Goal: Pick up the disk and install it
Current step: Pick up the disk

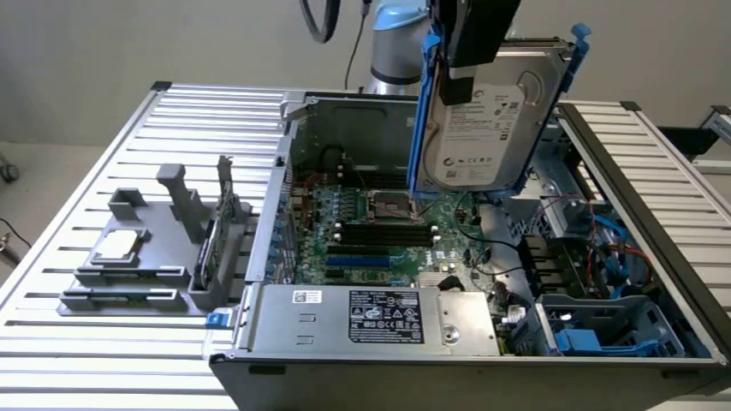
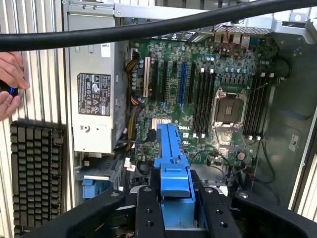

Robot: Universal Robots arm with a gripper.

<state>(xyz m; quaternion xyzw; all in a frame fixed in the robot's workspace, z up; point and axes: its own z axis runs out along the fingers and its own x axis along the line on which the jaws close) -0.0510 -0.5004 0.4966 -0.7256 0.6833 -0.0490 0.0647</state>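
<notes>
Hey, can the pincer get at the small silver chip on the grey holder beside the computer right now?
Probably not. The chip lies uncovered on the grey holder, but the pincer is shut on the disk, held upright above the open case, so it has no free grip.

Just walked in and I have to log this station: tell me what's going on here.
The robot arm's hand is clamped on the disk by its blue carrier rail and holds it upright above the open computer case, over the motherboard. The disk is not yet seated in any bay. Outside the case, a person's hand holds a small dark object next to a black keyboard, touching nothing inside the machine.
</notes>
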